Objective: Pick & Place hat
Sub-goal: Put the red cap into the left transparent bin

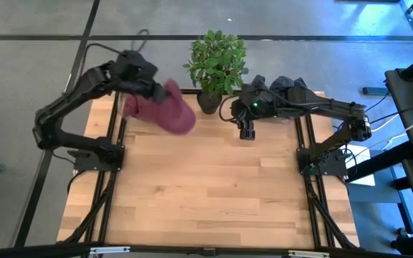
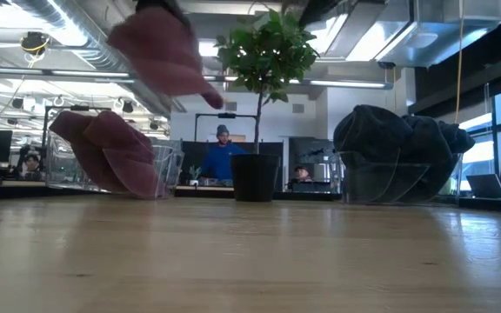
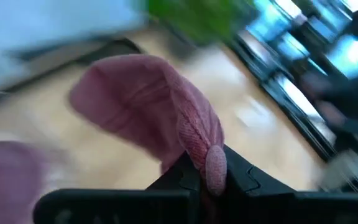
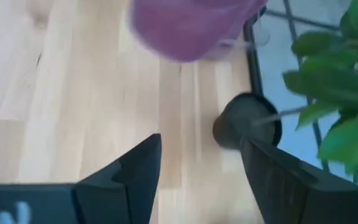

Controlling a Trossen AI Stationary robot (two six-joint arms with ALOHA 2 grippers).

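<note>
Carrying the hat: transport step

Hat [image 1: 174,111] hangs above the surface [image 1: 206,186], pinched in the closed left claw [image 3: 207,177] near the plant [image 1: 217,61]. Right claw [image 4: 197,168] waits open. Next: bring it to the clear bin at the left, lower, release.

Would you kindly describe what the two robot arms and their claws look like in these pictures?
Both arms are dark, nearly black, built of jointed tubular links on black bases at the table's side rails. Black cables trail from each. The right arm carries a small green light near its wrist. The left claw and right claw each have two flat, angular black fingers; the right one bears pale lettering on its body.
</note>
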